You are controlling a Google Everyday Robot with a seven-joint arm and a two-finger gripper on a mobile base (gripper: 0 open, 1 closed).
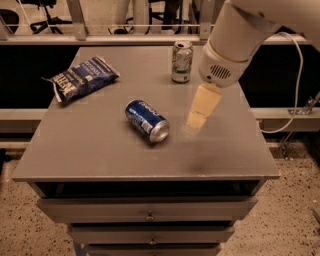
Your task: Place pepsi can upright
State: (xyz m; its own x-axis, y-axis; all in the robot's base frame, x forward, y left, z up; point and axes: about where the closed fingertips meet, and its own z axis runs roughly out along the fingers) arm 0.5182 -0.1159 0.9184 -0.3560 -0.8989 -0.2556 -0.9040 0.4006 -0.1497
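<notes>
Blue pepsi can (146, 120) lies sideways on the worktop (90, 155); uprighting remains. We find the gripper (201, 111) near it, empty, fully open.

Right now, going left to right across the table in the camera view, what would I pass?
Blue chip bag → pepsi can, lying on its side → pale green-and-white can, upright → gripper, hovering over the table's right part.

A grey drawer cabinet (100, 150) fills the centre, its drawers (148, 210) facing 6 o'clock, on speckled flooring (290, 225); a metal rail (100, 39) crosses at 12 o'clock, an office chair base (42, 15) stands at 11 o'clock, a white cable (299, 85) hangs at 3 o'clock, and the gripper (197, 120) hangs over the cabinet top toward 2 o'clock.
</notes>
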